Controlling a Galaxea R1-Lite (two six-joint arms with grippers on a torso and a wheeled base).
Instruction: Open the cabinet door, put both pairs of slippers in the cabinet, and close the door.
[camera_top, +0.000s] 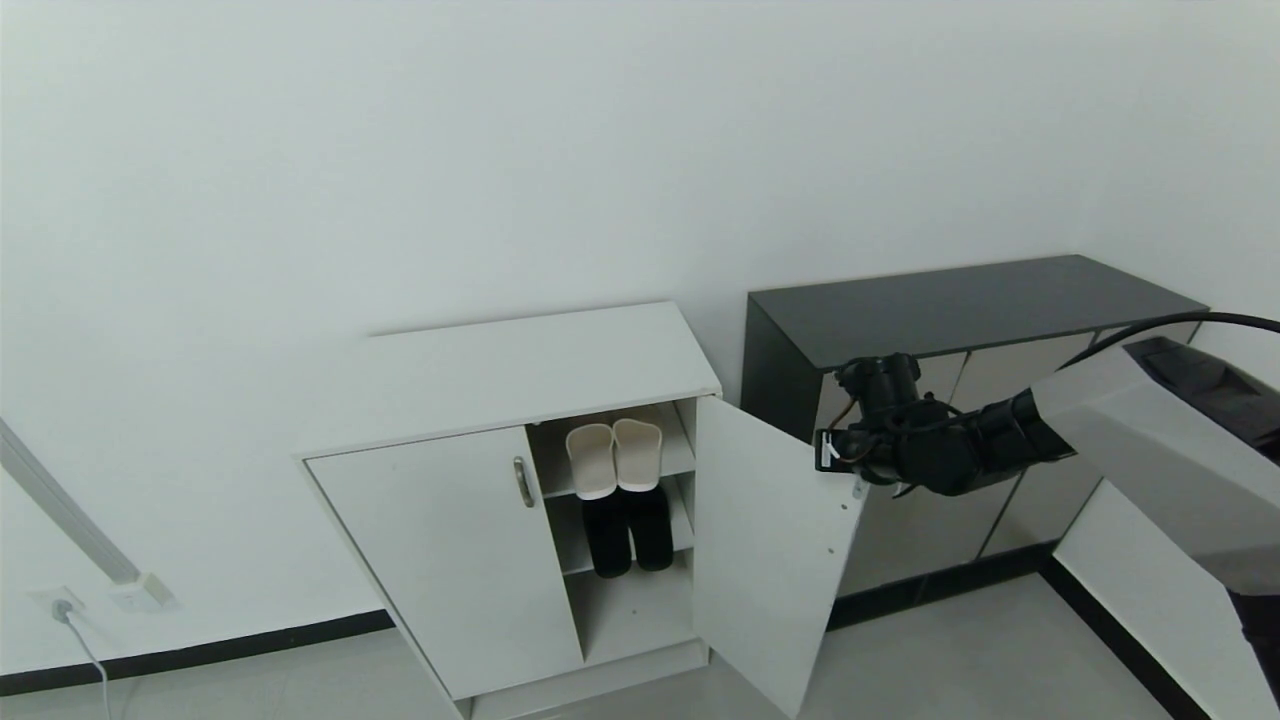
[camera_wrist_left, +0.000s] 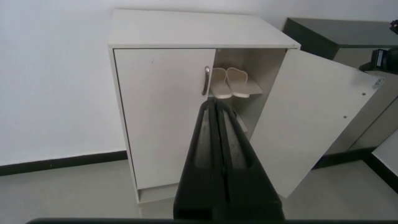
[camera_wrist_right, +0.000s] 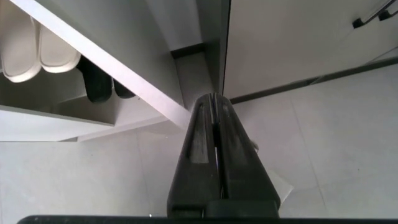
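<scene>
The white cabinet (camera_top: 520, 370) has its left door (camera_top: 450, 560) closed and its right door (camera_top: 760, 560) swung open. Inside, a white pair of slippers (camera_top: 615, 455) stands on the upper shelf, and a black pair (camera_top: 628, 530) on the shelf below. My right gripper (camera_top: 832, 455) is shut, its tip against the open door's outer top edge (camera_wrist_right: 124, 68). The right wrist view looks past that edge at the white pair (camera_wrist_right: 31, 43) and the black pair (camera_wrist_right: 102, 84). My left gripper (camera_wrist_left: 216, 107) is shut and empty, held back in front of the cabinet, pointing at the door handle (camera_wrist_left: 206, 79).
A dark-topped cabinet (camera_top: 960, 310) stands against the wall right of the white one, close behind the open door. A wall socket with a cable (camera_top: 55, 605) sits low on the left. Bare floor (camera_top: 950, 660) lies in front.
</scene>
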